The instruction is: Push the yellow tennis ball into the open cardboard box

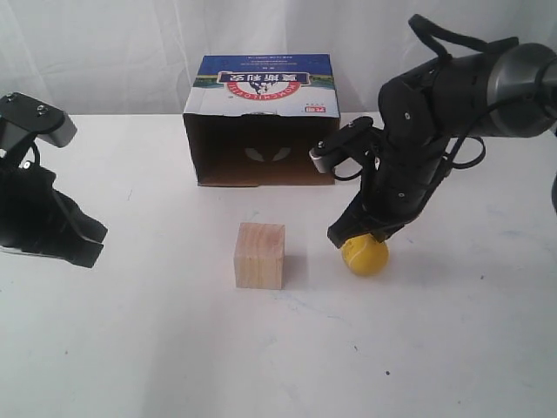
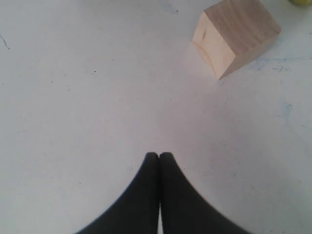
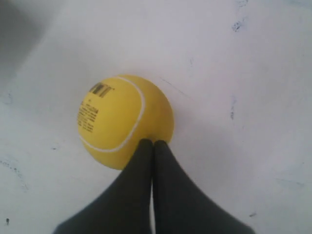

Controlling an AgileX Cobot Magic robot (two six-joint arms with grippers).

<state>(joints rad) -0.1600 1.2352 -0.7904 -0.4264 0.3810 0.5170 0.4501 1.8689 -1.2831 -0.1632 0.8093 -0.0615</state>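
The yellow tennis ball lies on the white table to the right of the wooden cube, in front of the box's right end. My right gripper is shut, its black fingertips pressed against the top of the ball; in the right wrist view the gripper touches the ball's edge with nothing between its fingers. The open cardboard box stands at the back centre, dark opening facing forward, blue printed panel on top. My left gripper rests shut at the far left, and its tips hover over bare table.
A pale wooden cube sits in front of the box, left of the ball, and also shows in the left wrist view. The white table stretches to a white curtain at the back.
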